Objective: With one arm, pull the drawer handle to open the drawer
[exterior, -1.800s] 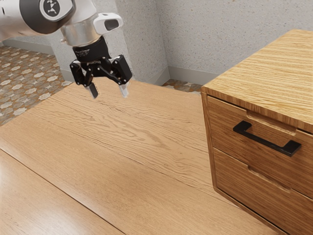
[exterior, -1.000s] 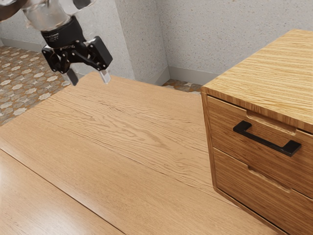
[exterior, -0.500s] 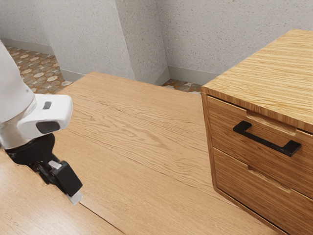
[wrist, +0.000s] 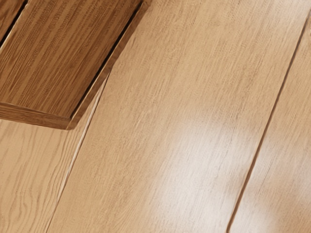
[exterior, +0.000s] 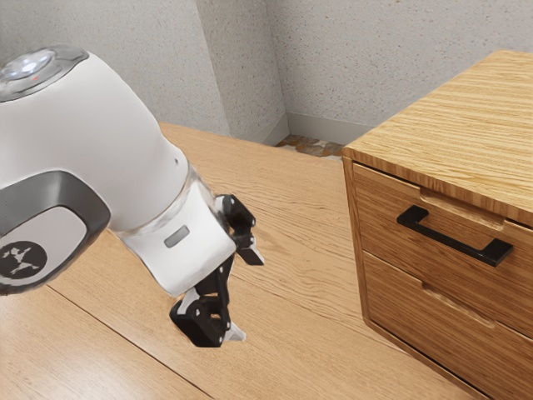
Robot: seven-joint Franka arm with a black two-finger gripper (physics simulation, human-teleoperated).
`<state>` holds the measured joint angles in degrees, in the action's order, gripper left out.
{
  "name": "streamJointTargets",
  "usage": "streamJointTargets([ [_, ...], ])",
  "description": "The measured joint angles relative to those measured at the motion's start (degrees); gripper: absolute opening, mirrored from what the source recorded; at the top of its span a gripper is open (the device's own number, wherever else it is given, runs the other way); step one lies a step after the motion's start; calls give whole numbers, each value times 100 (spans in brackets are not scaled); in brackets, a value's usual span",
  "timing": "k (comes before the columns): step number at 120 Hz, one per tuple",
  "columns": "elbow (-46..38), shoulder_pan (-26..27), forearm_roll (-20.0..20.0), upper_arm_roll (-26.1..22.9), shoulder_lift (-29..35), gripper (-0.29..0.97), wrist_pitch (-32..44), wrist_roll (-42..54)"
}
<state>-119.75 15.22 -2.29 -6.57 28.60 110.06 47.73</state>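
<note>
Hand [exterior: 246,298] spread apart over table [exterior: 291,200], far from drawer handle [exterior: 454,236]; emblem [exterior: 21,258] on arm [exterior: 92,158].

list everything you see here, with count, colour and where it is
cabinet: one, light wood, exterior view's right
upper drawer: one, wood, cabinet front, shut
lower drawer: one, wood, below the upper one, shut
handle: one, black, on the upper drawer
table: one, light wood, under the arm
wall: one, speckled grey, behind
floor: patterned tiles, by the wall
arm: one, white, exterior view's left
gripper: one, black, open, above the table, apart from the handle
</note>
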Motion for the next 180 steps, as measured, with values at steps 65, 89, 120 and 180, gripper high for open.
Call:
streamJointTargets([
  [65,209,367,177,-382,-380,68,1610,2249],
  [89,638,344,244,-407,-791,68,1706,2581],
  [120,1031,321,265,-407,-1396,68,1749,2870],
  [180,1412,298,146,-390,-2011,68,2011,3026],
])
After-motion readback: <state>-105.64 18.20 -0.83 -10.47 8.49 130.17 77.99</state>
